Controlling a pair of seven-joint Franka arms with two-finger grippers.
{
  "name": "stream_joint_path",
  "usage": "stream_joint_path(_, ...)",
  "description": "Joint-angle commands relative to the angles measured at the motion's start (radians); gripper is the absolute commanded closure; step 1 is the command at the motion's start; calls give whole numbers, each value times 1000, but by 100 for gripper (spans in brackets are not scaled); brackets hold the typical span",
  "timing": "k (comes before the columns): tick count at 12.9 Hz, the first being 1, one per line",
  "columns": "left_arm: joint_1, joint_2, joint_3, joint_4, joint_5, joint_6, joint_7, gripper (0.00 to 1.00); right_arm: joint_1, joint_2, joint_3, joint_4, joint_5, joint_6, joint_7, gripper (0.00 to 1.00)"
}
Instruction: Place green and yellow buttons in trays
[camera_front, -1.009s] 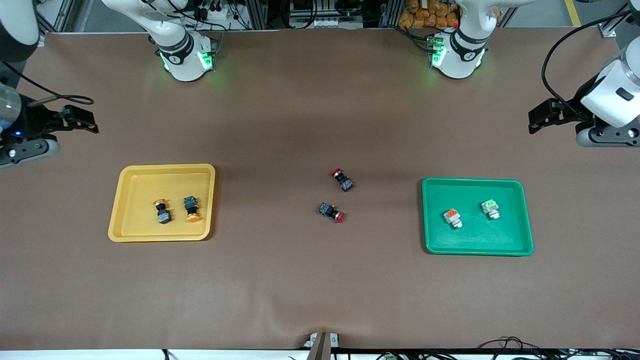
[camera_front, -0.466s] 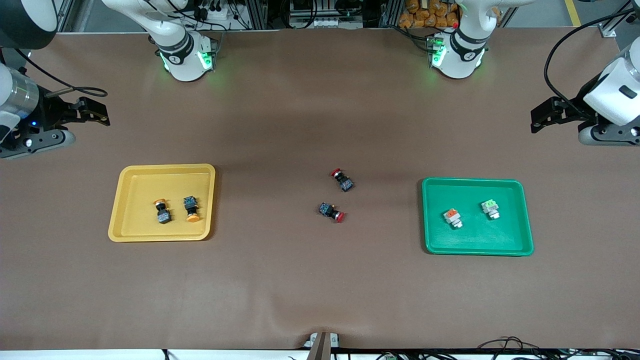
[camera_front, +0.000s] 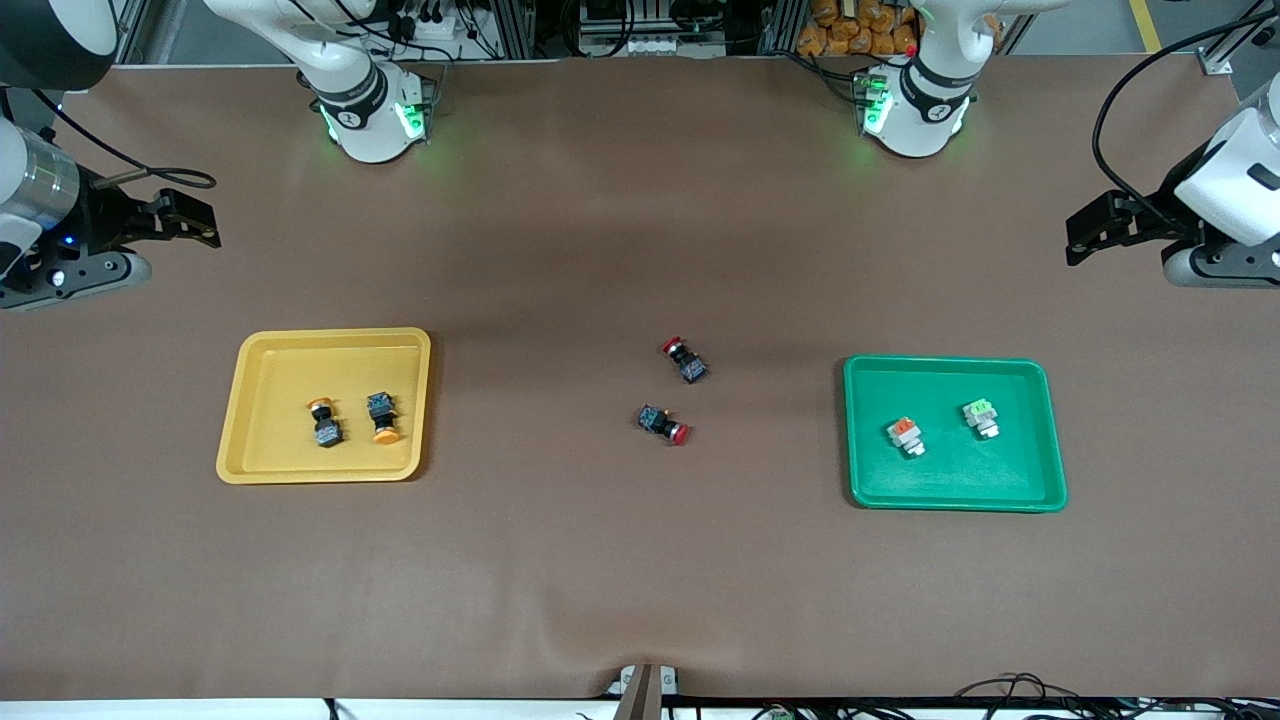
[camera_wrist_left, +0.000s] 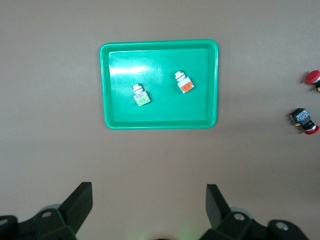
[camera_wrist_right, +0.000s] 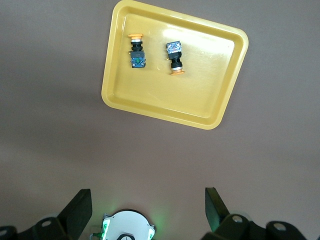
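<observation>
The yellow tray (camera_front: 290, 365) lies toward the right arm's end of the table and holds two black buttons with yellow-orange caps (camera_front: 324, 422) (camera_front: 383, 418), both on their sides. The right wrist view shows that tray (camera_wrist_right: 160, 100) with both buttons (camera_wrist_right: 136, 52) (camera_wrist_right: 175, 59). The green tray (camera_front: 950, 475) toward the left arm's end holds a white button with a light-green body end; the left wrist view shows the tray (camera_wrist_left: 160, 112) and button (camera_wrist_left: 141, 96). My right gripper (camera_front: 212, 222) (camera_wrist_right: 148, 191) and left gripper (camera_front: 1072, 238) (camera_wrist_left: 149, 187) hang open and empty over bare table at the table's ends.
A white button with an orange body end also lies in the green tray. Two black buttons with red caps (camera_front: 686, 360) (camera_front: 663, 423) lie on the brown table between the trays. The right arm's base (camera_wrist_right: 127, 227) shows under its gripper.
The right gripper has drifted a little toward the bases' side of the table. Trays and buttons have not moved.
</observation>
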Motion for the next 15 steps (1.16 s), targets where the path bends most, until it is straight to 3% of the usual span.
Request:
stream_joint_path(1, 5, -17, 1, -6, -9, -1, 18, 0, -41, -28, 28, -26, -7, 15, 10, 0)
stream_joint_path(15, 16, -15, 1, -6, -9, -15, 20, 0, -39, 0, 48, 50, -16, 5, 14, 0)
